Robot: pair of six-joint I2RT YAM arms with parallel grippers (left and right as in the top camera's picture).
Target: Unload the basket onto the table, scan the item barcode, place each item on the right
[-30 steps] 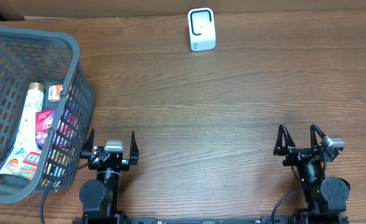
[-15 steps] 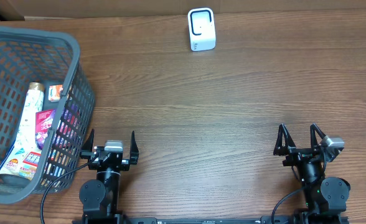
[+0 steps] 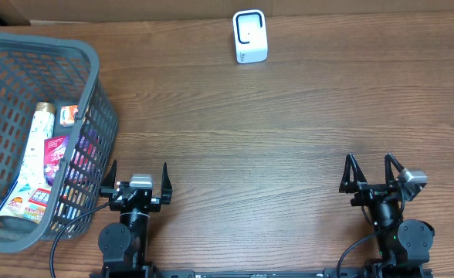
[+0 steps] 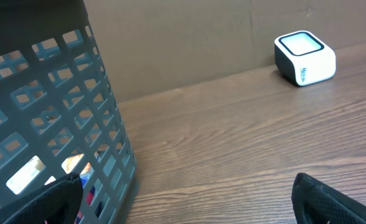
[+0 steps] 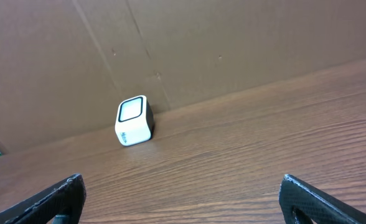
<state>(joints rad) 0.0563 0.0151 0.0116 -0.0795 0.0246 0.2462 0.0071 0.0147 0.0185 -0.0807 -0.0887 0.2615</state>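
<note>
Grey basket [image 3: 107, 104] just left of the left gripper [image 3: 138, 168], high mesh wall standing between fingers and goods: may snag a finger or drag along on the lift. Packaged items [image 3: 35, 158] inside, crowded, barcodes unseen: may come up two together or facing wrong. White scanner [image 3: 250, 37] far ahead, between both arms. Left gripper and right gripper [image 3: 370, 162] spread wide, empty.

One grey basket [image 3: 97, 73] at nine o'clock holds at least three packages [image 3: 35, 158]. One white scanner [image 3: 250, 36] stands at twelve o'clock. Two grippers: left gripper [image 3: 138, 174] at seven, right gripper [image 3: 369, 166] at five
</note>
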